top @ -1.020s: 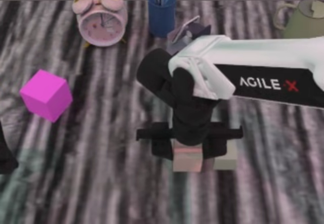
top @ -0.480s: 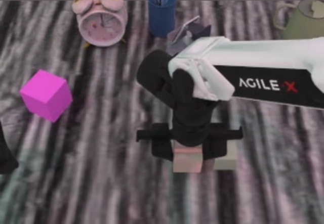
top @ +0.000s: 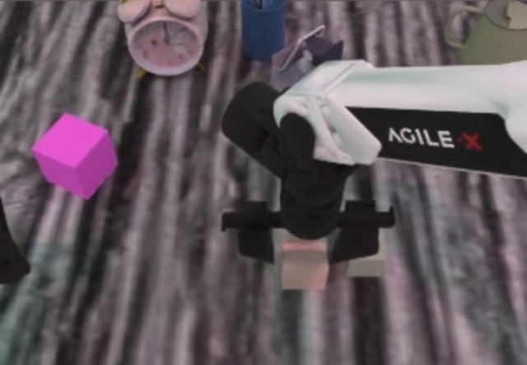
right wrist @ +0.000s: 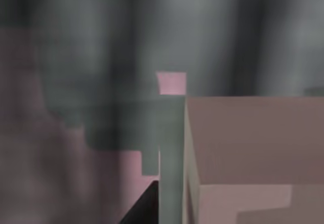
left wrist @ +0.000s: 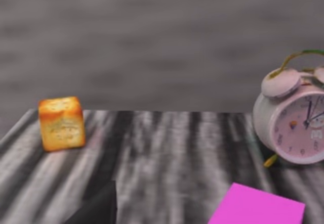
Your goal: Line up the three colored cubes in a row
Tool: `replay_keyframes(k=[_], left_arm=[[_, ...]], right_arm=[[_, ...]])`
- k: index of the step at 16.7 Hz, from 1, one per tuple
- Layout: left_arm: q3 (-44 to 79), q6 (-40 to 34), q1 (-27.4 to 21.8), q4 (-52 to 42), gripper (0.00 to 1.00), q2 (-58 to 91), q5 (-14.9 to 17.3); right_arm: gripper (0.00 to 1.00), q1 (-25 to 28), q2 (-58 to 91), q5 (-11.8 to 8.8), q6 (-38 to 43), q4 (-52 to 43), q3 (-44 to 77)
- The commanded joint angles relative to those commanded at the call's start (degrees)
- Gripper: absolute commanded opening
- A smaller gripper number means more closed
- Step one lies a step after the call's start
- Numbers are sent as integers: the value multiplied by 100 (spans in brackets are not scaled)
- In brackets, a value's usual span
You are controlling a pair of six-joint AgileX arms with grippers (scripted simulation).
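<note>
- Right gripper point(top: 306, 241) low in the centre of the top view, at the end of the white AgileX arm reaching in from the right edge.
- Jaws set apart, one on either side of the pale pink cube point(top: 304, 266); contact with the cube's sides too hidden by the wrist to tell, so grip not clear.
- Pale pink cube resting on the striped grey worktop point(top: 165, 299), lower centre of the frame, partly under the black wrist.
- Small sage-green cube point(top: 367, 264) just beside the pink one on its right, roughly level with it, partly covered by the right-hand jaw.
- Magenta cube point(top: 76, 155) well apart from the other two, at the left of the frame, turned at an angle to them.
- Right wrist view: broad pinkish cube face point(right wrist: 253, 153) filling the lower right, a grey-green edge point(right wrist: 171, 153) beside it; the rest too blurred to read.
- Left arm parked at the far left edge of the top view; only a dark sliver shows there, gripper itself out of sight.
- Left wrist view: corner of the magenta cube point(left wrist: 258, 209) at lower right, pink alarm clock point(left wrist: 298, 120) at right, an orange toast-like block point(left wrist: 62, 123) at left.
- Top view, back row: pink alarm clock point(top: 163, 27) upper left, blue pen cup point(top: 263, 19) upper centre, pale green mug point(top: 492, 31) upper right.
</note>
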Motion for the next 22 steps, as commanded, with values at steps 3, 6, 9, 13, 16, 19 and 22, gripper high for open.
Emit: replay_keyframes(k=[3,6,9,13,16,19,22], left_arm=[[0,0,0,0,100,0,0],[0,0,0,0,100,0,0],[0,0,0,0,100,0,0],[0,0,0,0,100,0,0],[0,0,0,0,100,0,0],[0,0,0,0,100,0,0],[1,-1,0,-1,100,1,0]], right_arm=[[100,0,0,0,0,0,0],[100,0,0,0,0,0,0],[100,-8,-4,0,0,-1,1],[100,24,-104,2,7,-431,330],[100,46,-282,-1,11,-1103,762],[100,55,-413,-3,0,-1414,1005],[100,23,-392,-3,0,-1400,992]])
